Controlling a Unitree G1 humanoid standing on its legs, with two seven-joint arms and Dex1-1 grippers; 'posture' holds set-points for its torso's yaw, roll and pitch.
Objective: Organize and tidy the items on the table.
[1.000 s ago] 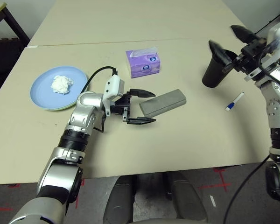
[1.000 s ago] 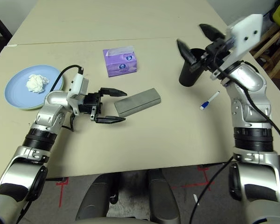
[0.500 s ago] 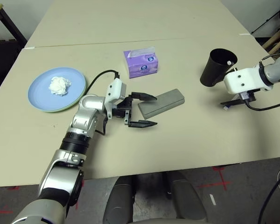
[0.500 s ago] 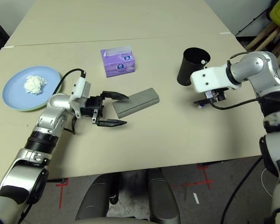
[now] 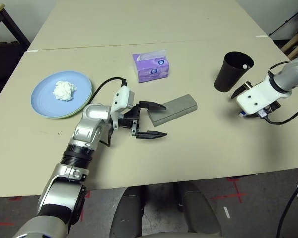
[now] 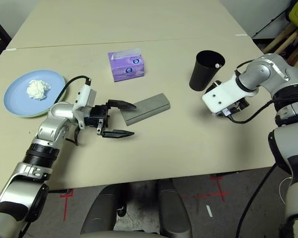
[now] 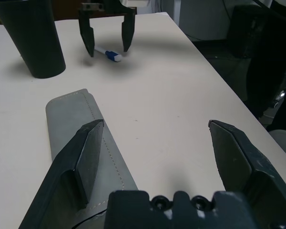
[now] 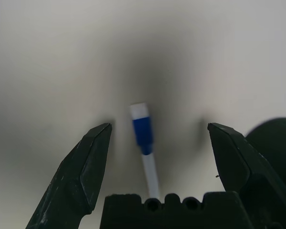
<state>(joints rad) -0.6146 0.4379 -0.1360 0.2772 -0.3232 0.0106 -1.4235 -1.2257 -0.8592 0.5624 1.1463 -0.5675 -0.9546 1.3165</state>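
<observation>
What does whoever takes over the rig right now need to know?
Left gripper: open, level, one finger over the near end of the grey glasses case, nothing held.
Right gripper: open, pointing down over the blue-and-white marker, which lies between its fingers, not gripped.
Black cup stands upright beside the marker. Tissue wad sits on the light blue plate, stacked on the green plate. Purple tissue box stands behind the case.
Left: grasp marker and case, put both away.
</observation>
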